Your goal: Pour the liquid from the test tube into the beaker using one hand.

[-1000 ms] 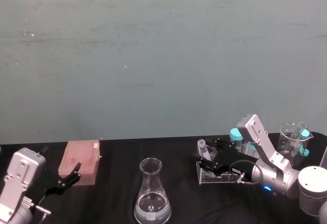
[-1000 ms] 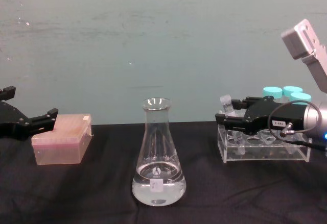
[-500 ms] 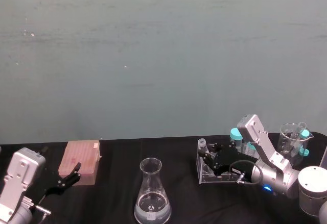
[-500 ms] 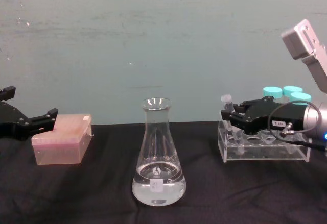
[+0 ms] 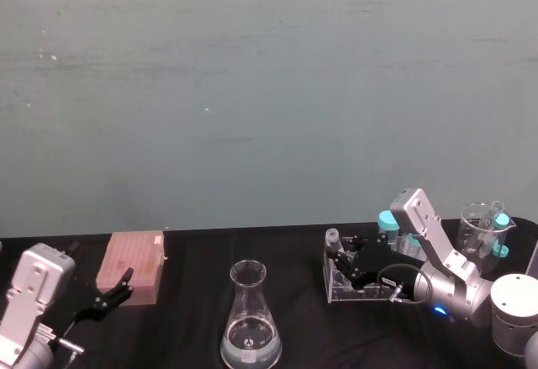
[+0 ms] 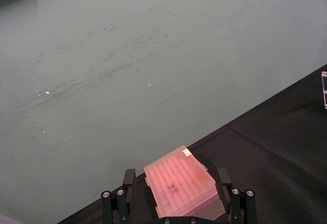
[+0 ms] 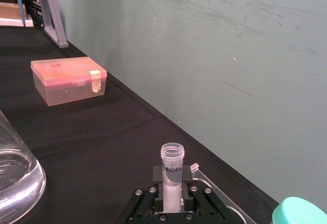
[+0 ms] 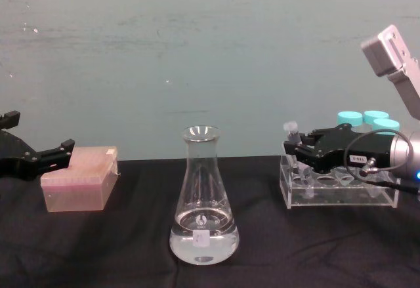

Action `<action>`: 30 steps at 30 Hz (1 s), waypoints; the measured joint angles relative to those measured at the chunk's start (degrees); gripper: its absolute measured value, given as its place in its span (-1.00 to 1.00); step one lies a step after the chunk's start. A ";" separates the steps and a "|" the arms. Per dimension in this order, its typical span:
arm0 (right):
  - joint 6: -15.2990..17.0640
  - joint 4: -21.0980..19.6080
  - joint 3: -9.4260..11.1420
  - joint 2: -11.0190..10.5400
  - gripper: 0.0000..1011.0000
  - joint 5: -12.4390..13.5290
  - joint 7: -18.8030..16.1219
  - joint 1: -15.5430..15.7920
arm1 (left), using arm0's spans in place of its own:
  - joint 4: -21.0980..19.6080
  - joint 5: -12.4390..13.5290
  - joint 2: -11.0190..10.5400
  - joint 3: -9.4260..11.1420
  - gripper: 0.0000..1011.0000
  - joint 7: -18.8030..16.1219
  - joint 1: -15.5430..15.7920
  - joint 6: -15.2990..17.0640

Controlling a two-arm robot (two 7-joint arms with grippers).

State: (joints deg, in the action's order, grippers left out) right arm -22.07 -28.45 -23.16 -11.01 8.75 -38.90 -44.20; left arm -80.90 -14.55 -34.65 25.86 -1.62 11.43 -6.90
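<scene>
Right now the right gripper [image 8: 298,151] reaches in level from the robot's right, with its 2 fingers closed on the test tube [image 7: 172,170]. The tube stands upright between the pads, its open whitish rim just above the fingertips. Below the gripper, the tube's lower part sits in the end hole of the clear rack [image 8: 341,193], on the end toward the robot's left. I cannot tell whether the tube has anything in it.

Out to the left of this gripper, well apart from it and nearer the robot, stands the beaker [image 8: 203,203]. It is upright on the black table [image 8: 295,248], with the liquid [image 8: 203,243] filling its wide base and the white label facing front. Behind the gripper's knuckles, toward the robot's right, 3 teal-capped tubes [image 8: 364,119] stand in the far part of the rack.

The left gripper [image 5: 118,287] hangs idle at the table's left edge, far from the right gripper. Its fingers are spread wide and hold nothing. Just ahead of those fingertips lies the pink box [image 8: 79,180], not touched by them.
</scene>
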 joint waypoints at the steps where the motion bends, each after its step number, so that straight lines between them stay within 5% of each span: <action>1: 0.00 -0.01 0.00 0.00 -0.61 0.00 0.00 0.00 | 0.00 0.00 0.00 0.00 0.98 0.00 0.00 0.00; 30: 3.84 -15.42 1.22 -3.03 -0.61 4.05 -0.37 4.97 | 0.00 0.00 0.00 0.00 0.98 0.00 0.00 0.00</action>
State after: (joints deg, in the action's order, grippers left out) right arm -18.23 -43.86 -21.95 -14.04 12.80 -39.27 -39.23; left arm -80.90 -14.55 -34.64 25.86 -1.62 11.43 -6.91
